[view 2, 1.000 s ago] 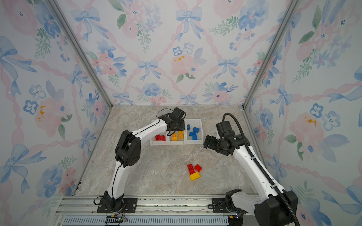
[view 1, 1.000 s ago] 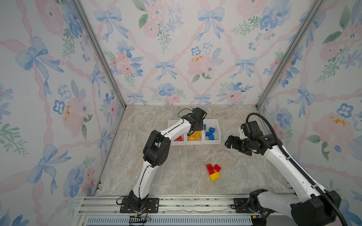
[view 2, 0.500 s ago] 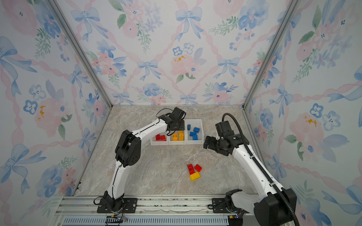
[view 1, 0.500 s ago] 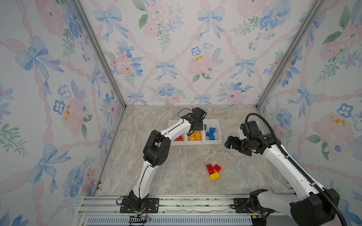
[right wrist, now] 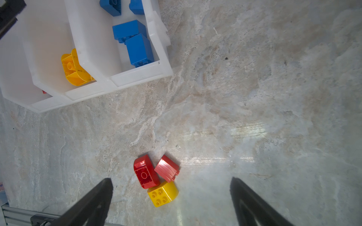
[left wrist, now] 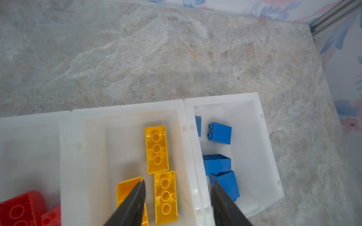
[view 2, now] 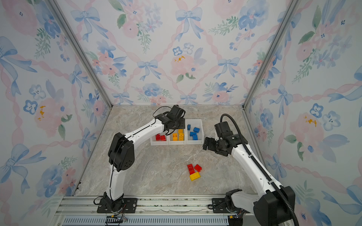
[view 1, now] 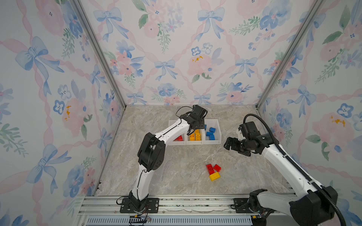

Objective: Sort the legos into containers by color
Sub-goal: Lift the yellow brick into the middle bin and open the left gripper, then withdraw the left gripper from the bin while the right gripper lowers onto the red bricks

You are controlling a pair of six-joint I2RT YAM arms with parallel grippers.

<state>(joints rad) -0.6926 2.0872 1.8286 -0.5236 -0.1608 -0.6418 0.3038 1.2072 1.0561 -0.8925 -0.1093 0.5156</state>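
Note:
Three joined white containers [view 1: 195, 142] hold sorted legos: red ones [view 1: 178, 138] on the left, yellow ones [view 1: 195, 136] in the middle, blue ones [view 1: 210, 133] on the right. My left gripper [left wrist: 178, 183] hangs open over the middle container, holding nothing, with a yellow brick [left wrist: 166, 196] lying below it. On the table lie two loose red bricks [right wrist: 146, 172] [right wrist: 166, 170] and a yellow brick [right wrist: 163, 193], touching one another. My right gripper [right wrist: 170, 180] is wide open and empty, raised to the right of the containers [view 2: 177, 142] and behind the loose bricks [view 1: 213, 172].
The marble tabletop [view 1: 176, 166] is enclosed by floral walls on three sides. An aluminium rail [view 1: 186, 203] with both arm bases runs along the front edge. The left arm's elbow [view 1: 150, 152] stands left of the loose bricks.
The left gripper's jaws have spread wider above the middle container. The left arm has risen a little, the right arm has barely shifted, and the loose bricks lie as before.

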